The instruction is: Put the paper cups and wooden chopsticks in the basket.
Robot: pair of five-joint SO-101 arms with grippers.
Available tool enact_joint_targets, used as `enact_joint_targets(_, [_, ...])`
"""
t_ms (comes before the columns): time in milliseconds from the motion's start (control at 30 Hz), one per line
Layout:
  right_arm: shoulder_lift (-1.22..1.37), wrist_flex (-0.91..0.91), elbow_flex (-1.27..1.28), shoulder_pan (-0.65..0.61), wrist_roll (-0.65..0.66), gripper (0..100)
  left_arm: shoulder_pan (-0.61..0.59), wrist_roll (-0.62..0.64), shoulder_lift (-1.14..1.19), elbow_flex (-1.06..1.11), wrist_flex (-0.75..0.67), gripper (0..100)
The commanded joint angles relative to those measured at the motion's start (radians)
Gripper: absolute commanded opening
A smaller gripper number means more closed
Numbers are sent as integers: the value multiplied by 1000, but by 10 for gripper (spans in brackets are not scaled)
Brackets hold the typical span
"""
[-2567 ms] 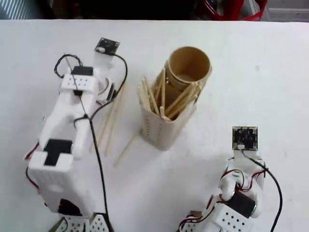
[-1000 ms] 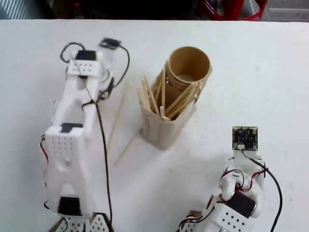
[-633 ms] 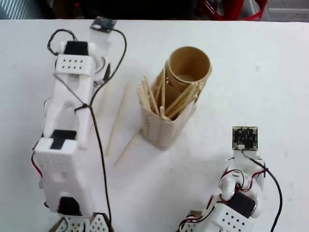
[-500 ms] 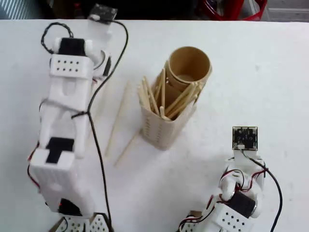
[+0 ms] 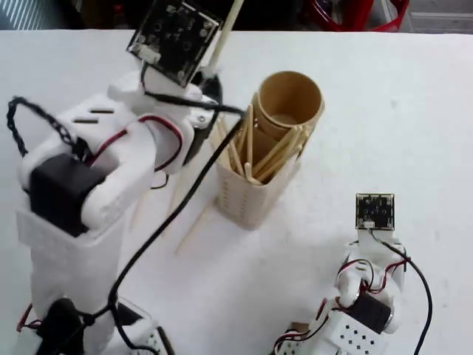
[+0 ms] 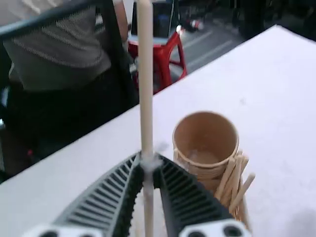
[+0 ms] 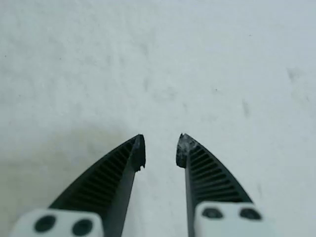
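We see the left gripper (image 6: 148,165) clamped on one wooden chopstick (image 6: 144,74), holding it upright in the air near the basket (image 5: 247,200). The basket holds the paper cups (image 5: 288,100) and other chopsticks (image 5: 275,151). A loose chopstick (image 5: 194,228) lies on the table (image 5: 414,111) by the basket's foot. Our right gripper (image 7: 160,148) hangs slightly parted over the table.

Paper cup (image 5: 290,95) and chopsticks (image 5: 276,152) stand in the basket (image 5: 244,197); a loose chopstick (image 5: 194,230) lies beside it, a held chopstick (image 6: 144,74) is aloft.

Paper cups (image 5: 289,97) and chopsticks (image 5: 235,154) in basket (image 5: 247,201)
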Motion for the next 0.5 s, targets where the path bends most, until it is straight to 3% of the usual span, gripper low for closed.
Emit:
enact_joint_targets(0, [-8,-18,9,12,5,113,62,6,-35,-38,-152,23])
enact_joint_targets(133, [-8,-18,9,12,5,113,120,8,-30,-29,-313,23])
enact_joint_targets(267, [-8,-18,9,12,5,113,183,11,-28,-9,-388,23])
enact_joint_targets(467, [-8,-18,9,12,5,113,223,11,-38,209,-555,23])
